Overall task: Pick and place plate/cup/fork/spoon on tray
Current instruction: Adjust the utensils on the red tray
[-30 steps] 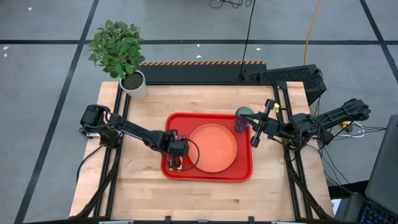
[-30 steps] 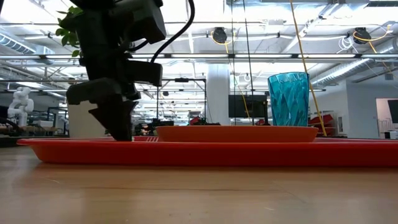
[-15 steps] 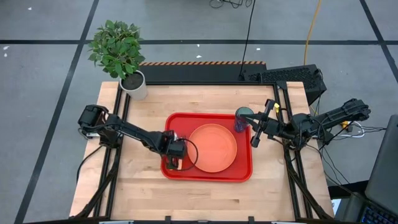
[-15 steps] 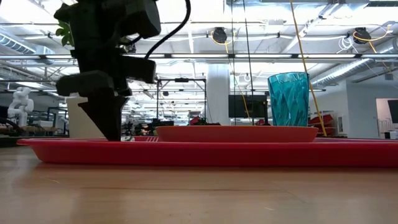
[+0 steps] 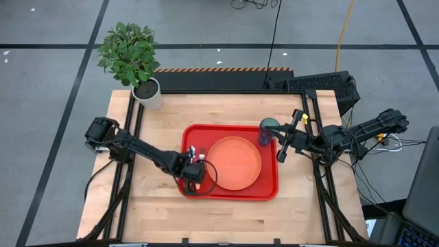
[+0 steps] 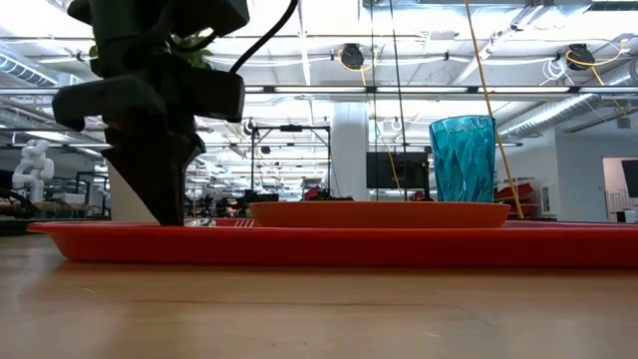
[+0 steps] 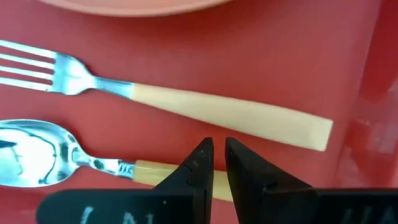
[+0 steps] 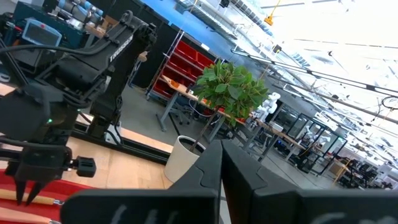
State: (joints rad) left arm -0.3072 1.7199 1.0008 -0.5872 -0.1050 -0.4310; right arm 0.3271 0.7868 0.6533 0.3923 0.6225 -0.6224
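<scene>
The red tray [image 5: 264, 189] lies in the middle of the table. On it rest the orange plate [image 5: 234, 163], the teal cup [image 5: 267, 130] upright at the far right corner, and the fork [image 7: 186, 102] and spoon [image 7: 37, 152], side by side along the tray's left side. My left gripper [image 5: 192, 184] points down at the tray's near left corner, its fingers slightly open over the spoon's handle. My right gripper [image 5: 280, 140] is shut and waits at the tray's right edge, beside the cup. My left gripper's slightly open fingertips stand over the spoon's tan handle [image 7: 149, 171] from above, pointing down. The fingers themselves hide the spot, so I cannot tell whether they touch the handle. The spoon lies flat on the tray.
A white pot with a green plant [image 5: 149, 92] stands at the table's far left corner. Bare wood shows around the tray on the left, near and far sides.
My left gripper has gone toward the table's near edge and a little to the left, along the tray's left side, with its fingers still pointing down. The plate and the cup have stayed where they were.
</scene>
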